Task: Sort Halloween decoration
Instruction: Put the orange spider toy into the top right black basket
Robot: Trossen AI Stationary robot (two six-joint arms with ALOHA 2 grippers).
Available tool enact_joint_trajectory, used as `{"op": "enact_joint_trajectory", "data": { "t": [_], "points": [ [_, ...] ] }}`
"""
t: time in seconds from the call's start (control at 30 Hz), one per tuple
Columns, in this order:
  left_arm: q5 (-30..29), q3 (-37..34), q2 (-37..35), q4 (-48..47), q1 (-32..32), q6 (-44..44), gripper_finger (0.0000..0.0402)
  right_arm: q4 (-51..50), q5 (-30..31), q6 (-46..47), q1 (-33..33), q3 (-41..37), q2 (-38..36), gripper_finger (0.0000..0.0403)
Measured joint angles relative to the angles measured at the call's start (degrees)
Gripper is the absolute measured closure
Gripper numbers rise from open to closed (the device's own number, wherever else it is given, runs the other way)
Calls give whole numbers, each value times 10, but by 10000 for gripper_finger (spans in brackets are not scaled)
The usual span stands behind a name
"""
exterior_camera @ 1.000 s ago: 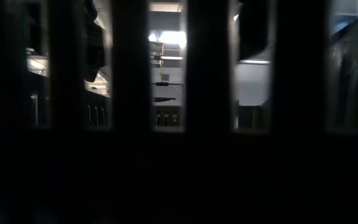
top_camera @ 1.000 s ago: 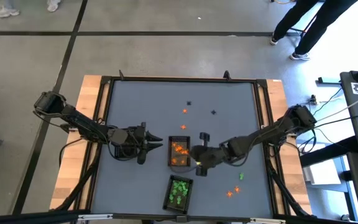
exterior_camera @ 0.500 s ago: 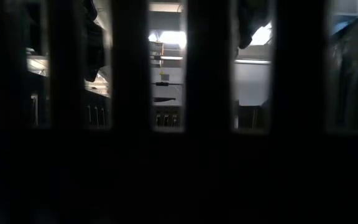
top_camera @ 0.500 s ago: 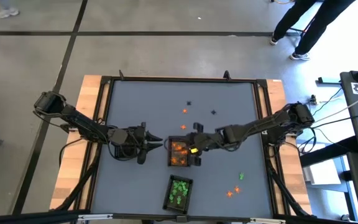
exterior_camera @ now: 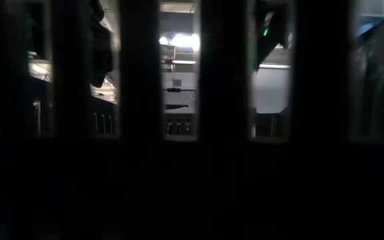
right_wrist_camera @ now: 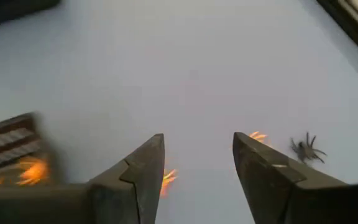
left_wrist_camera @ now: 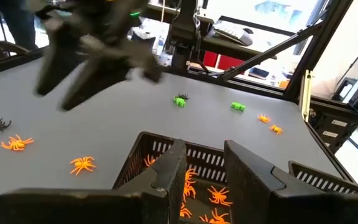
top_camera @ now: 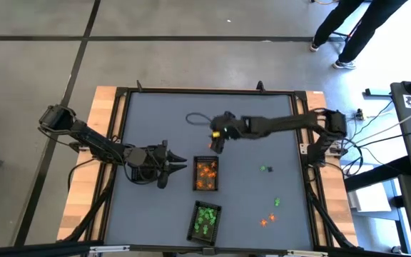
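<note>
Right hand open above orange spider, arm outstretched

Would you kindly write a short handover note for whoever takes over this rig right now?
Right gripper: jaws open, empty, over the table's far middle above an orange spider.
Left gripper: jaws apart, empty, waiting beside the orange tray.
Done: orange tray and green tray both hold pieces.
Left: loose orange spiders by the right gripper, a black spider, green pieces and orange ones on the right side.
</note>
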Motion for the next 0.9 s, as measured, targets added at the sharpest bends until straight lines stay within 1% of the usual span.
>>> {"op": "enact_joint_trajectory", "data": {
  "t": [0.07,0.17,0.37,0.5,0.63,0.8,0.9],
  "points": [
    [0,0,0,-5,0,0,300,19,-35,-10,-31,0,20,217],
    [-1,0,0,-10,0,1,300,29,-62,-21,-66,0,52,220],
    [-4,0,0,-11,4,3,300,42,-71,-36,-106,0,100,221],
    [-6,0,0,-10,4,10,300,66,-71,-42,-117,1,120,221],
    [-14,0,0,-9,4,11,300,65,-81,-44,-123,22,143,221],
    [-14,0,0,-10,4,11,300,16,-90,-45,-123,66,176,222],
    [-14,0,0,-11,4,2,300,-15,-79,-45,-122,82,185,236]
  ]
}}
